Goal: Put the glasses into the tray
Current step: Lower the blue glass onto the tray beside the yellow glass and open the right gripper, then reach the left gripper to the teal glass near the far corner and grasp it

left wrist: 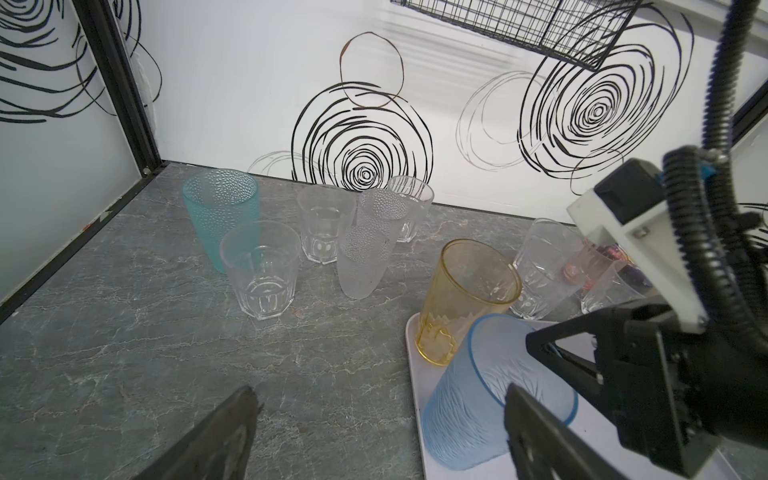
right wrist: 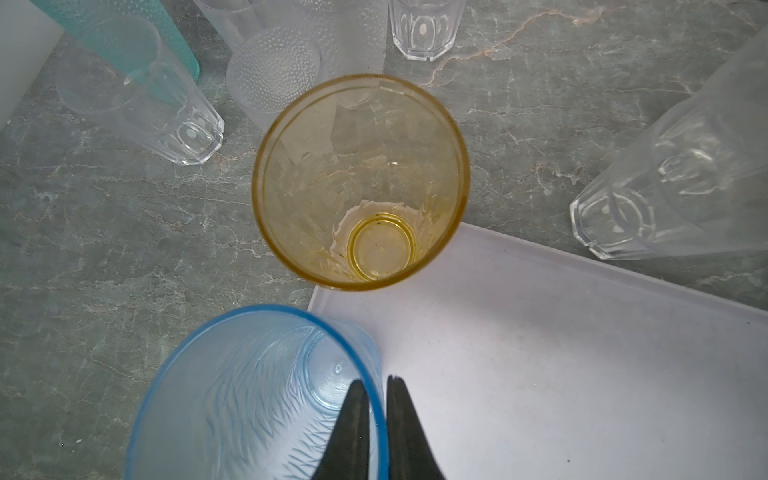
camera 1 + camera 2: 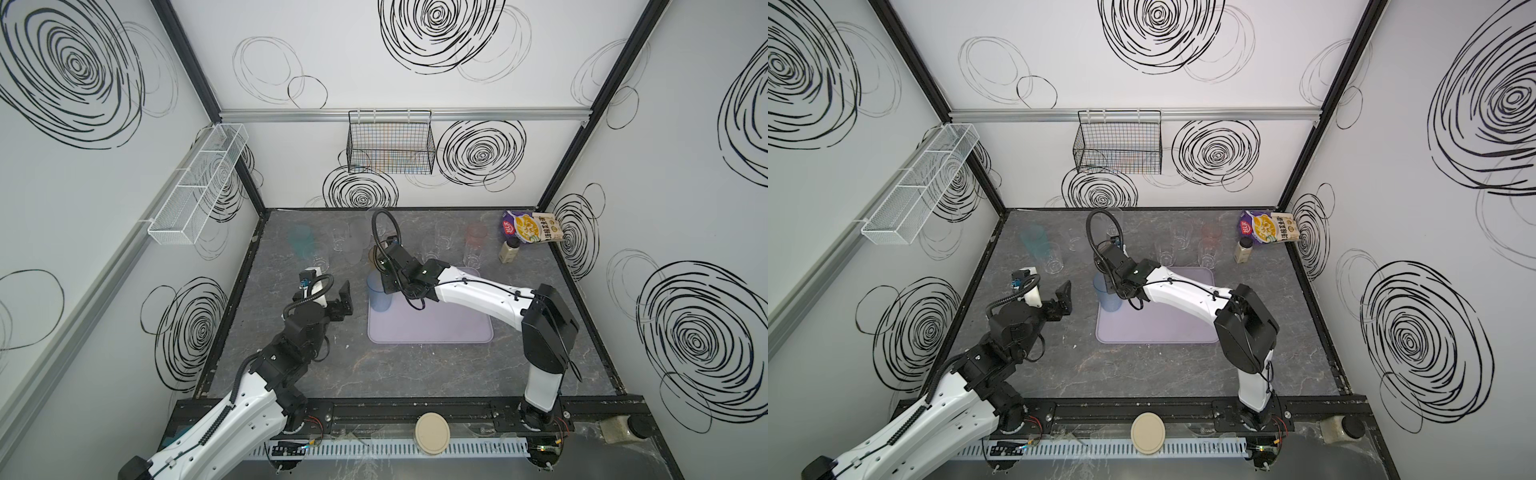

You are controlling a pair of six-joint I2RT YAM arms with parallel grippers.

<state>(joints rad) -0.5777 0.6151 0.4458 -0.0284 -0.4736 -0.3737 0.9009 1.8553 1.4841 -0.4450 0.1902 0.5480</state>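
The only print I can find from my station is on the snack bag (image 3: pixel 534 226) lying at about one o'clock on the tabletop (image 3: pixel 374 374), and it shows in both top views (image 3: pixel 1271 226). It carries a line of dark Chinese characters on a pale band toward its three o'clock end and a small red badge with white marks at its nine o'clock end. Both are too small for me to read character by character.
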